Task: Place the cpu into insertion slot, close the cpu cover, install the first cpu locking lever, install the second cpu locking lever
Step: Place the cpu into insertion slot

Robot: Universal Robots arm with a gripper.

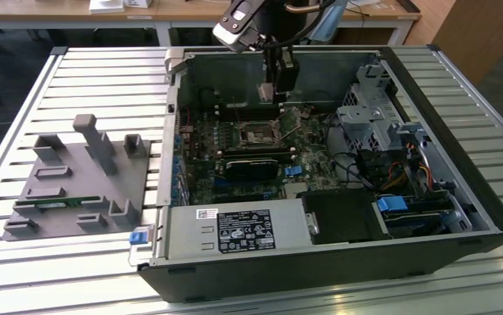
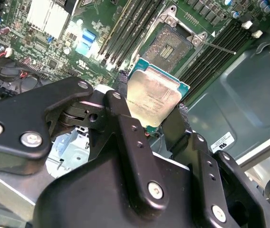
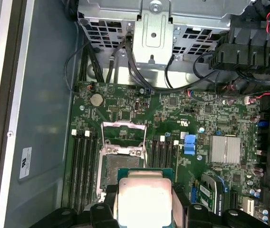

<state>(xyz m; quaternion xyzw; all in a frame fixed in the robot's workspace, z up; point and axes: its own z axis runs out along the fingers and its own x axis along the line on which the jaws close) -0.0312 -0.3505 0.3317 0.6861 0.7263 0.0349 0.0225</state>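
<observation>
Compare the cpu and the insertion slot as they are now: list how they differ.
The cpu has a pale silver-grey metal top; the insertion slot has a dark centre. The cpu is held in the gripper, clear of the green board; the insertion slot sits in that board, empty. Both are square.

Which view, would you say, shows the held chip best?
The second wrist view: the chip shows nearly whole. The first wrist view crops it; in the exterior view it is too small to tell.
</observation>
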